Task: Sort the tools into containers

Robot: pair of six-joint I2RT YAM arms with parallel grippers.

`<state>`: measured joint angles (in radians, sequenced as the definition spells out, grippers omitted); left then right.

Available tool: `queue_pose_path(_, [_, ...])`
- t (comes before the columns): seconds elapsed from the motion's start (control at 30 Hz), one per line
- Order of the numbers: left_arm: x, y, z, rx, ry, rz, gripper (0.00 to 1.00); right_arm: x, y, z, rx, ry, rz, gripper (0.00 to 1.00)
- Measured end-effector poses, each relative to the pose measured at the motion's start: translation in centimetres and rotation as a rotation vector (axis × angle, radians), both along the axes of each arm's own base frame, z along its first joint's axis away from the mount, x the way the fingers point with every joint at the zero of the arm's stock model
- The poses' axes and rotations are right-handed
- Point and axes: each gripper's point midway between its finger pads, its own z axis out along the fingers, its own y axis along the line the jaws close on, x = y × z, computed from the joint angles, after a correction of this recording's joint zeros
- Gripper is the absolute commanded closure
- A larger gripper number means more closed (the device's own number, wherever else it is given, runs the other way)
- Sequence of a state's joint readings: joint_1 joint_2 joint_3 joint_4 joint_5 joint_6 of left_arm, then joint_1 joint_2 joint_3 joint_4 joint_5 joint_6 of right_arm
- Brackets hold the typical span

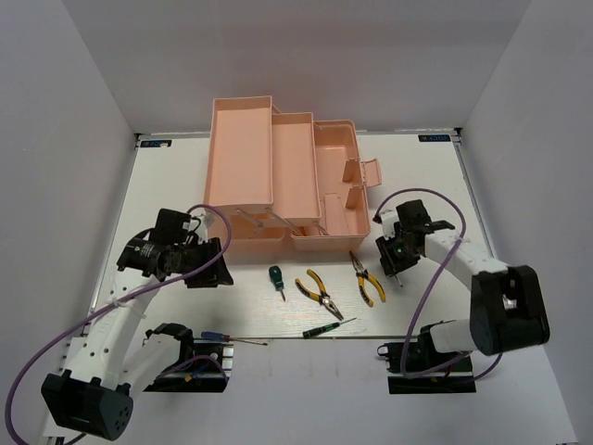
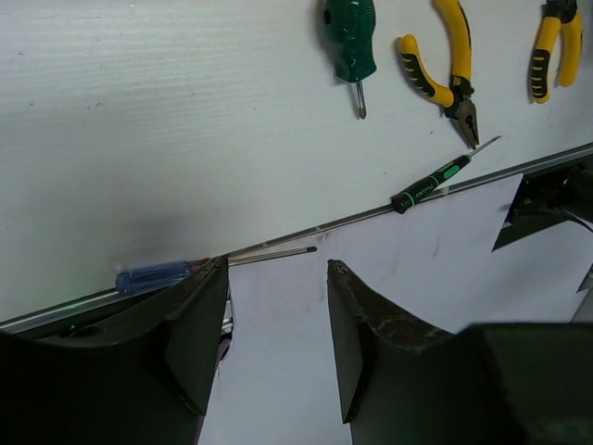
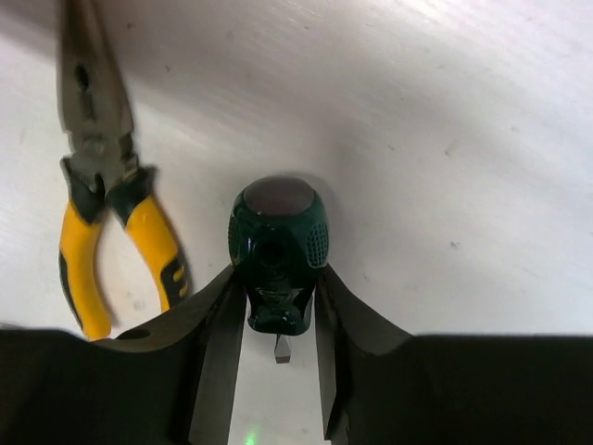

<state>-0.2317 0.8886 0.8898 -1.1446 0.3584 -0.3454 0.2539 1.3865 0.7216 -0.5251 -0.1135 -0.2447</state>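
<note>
My right gripper (image 3: 278,278) is shut on the handle of a stubby green screwdriver (image 3: 278,236), a finger pressed to each side and the blade pointing back at the wrist. One yellow-black pliers (image 3: 102,185) lies just left of it. In the top view my right gripper (image 1: 396,264) hangs right of the salmon-pink toolbox (image 1: 243,148). My left gripper (image 1: 215,267) is open and empty, left of the row of tools. A second green screwdriver (image 1: 275,276), two pliers (image 1: 320,295) (image 1: 368,276) and a slim black-green screwdriver (image 1: 329,327) lie in front of the toolbox.
A long blue-red screwdriver (image 2: 157,275) lies along the table's near edge, just beyond my left fingertips (image 2: 220,269). The toolbox stands unfolded with its tiers spread at the back middle. Both arm bases (image 1: 185,366) sit at the near edge.
</note>
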Motion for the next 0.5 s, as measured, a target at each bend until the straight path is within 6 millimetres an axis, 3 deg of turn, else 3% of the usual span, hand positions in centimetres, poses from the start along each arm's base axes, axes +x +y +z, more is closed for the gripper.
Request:
queue_pose_path(0.07, [-0.2, 0.0, -0.6, 0.007, 0.017, -0.003, 0.44, -0.3, -0.1, 1.4, 0.016, -0.032, 0.033, 1.00])
queue_pose_path(0.13, [-0.4, -0.1, -1.2, 0.012, 0.039, -0.005, 0.45, -0.8, 0.5, 4.0, 0.064, -0.084, 0.109, 1.00])
queue_pose_path(0.27, [-0.5, -0.4, -1.9, 0.017, 0.061, -0.017, 0.53, -0.6, 3.3, 11.7, 0.218, -0.300, 0.297, 1.00])
queue_pose_path(0.37, [-0.1, -0.9, -2.0, 0.014, 0.059, -0.034, 0.53, 0.7, 5.3, 16.6, 0.307, -0.422, 0.364, 1.00])
queue_pose_path(0.5, [0.4, -1.7, -2.5, 0.015, 0.067, -0.063, 0.46, 4.9, 8.0, 19.1, 0.373, -0.432, 0.362, 1.00])
